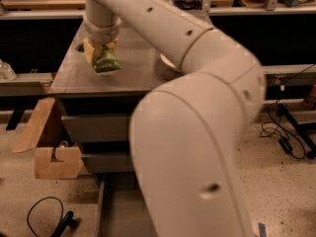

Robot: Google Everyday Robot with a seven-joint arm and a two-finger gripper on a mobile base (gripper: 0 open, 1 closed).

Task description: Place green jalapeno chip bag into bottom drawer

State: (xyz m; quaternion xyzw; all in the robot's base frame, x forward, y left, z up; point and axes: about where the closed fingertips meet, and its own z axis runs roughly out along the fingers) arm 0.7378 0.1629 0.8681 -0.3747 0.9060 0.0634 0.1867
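The green jalapeno chip bag (107, 62) hangs crumpled from my gripper (100, 49), which is shut on its top and holds it a little above the grey cabinet top (74, 75), near the left side. My big white arm runs from the lower right up to the gripper and fills much of the view. The bottom drawer (116, 209) is pulled out at floor level below the cabinet; only its left part shows, the rest is hidden behind my arm.
Two grey drawer fronts (94, 127) sit closed under the top. A white bowl (168, 63) peeks out behind my arm. A cardboard piece (52, 157) lies left of the cabinet, a black cable (44, 216) on the floor, more cables (286, 137) at the right.
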